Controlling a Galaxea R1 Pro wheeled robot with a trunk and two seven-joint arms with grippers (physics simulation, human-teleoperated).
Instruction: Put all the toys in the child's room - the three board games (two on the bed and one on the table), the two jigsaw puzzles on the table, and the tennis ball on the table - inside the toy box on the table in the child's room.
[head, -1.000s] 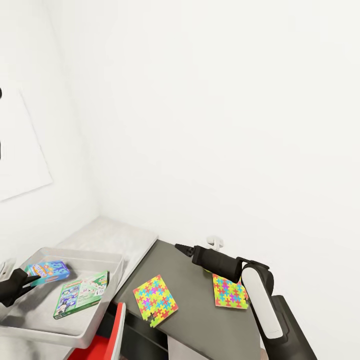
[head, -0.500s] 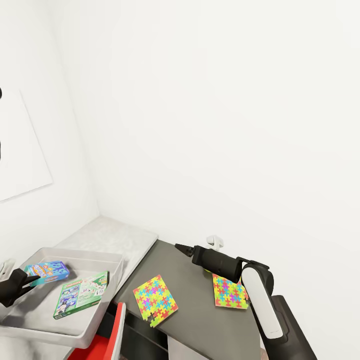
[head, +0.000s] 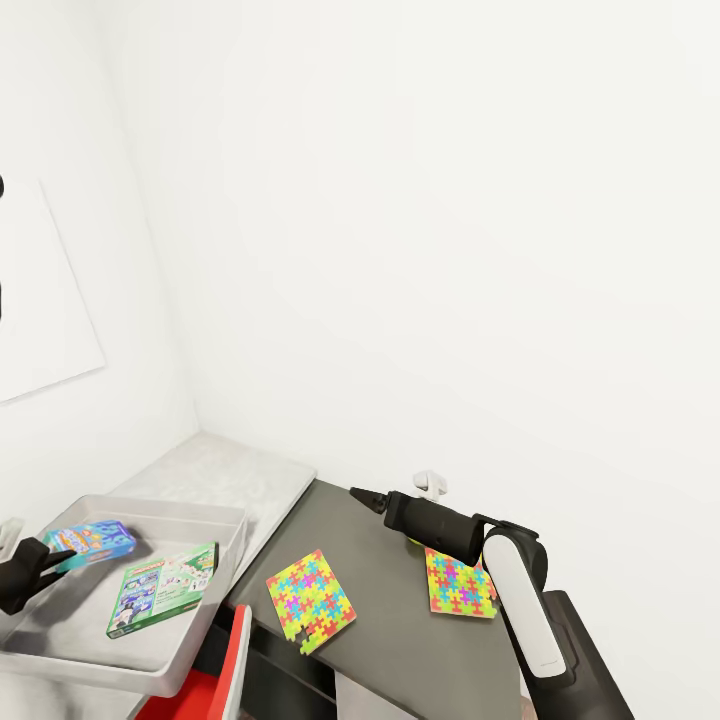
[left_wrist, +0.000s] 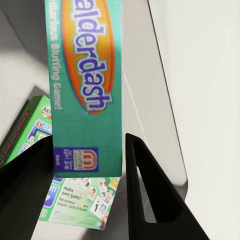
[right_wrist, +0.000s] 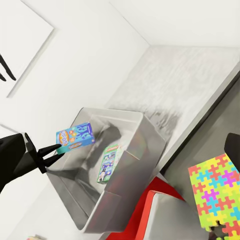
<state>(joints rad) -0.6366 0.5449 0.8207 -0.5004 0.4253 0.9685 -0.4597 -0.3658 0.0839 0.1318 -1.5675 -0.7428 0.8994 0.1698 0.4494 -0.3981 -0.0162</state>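
Note:
The grey toy box (head: 215, 520) sits at the lower left, beside the dark table (head: 400, 640). A green board game (head: 160, 590) lies flat inside it. My left gripper (head: 45, 558) is shut on a teal-blue board game (head: 92, 541), holding it over the box; its cover (left_wrist: 87, 90) stands between the fingers (left_wrist: 150, 185). Two jigsaw puzzles (head: 310, 598) (head: 458, 583) lie on the table. My right gripper (head: 358, 494) hovers open above the table's far end, holding nothing. The tennis ball (head: 411, 541) peeks out from behind the right forearm.
The box rests on a pale tabletop (head: 235, 470) in the room's corner. A red chair (head: 225, 670) stands at the table's near edge, below the box. A small white object (head: 428, 485) sits by the wall. White walls close off the back and left.
My left gripper has drifted slightly left and down with the teal-blue board game over the toy box. The right arm, puzzles and green game have not moved.

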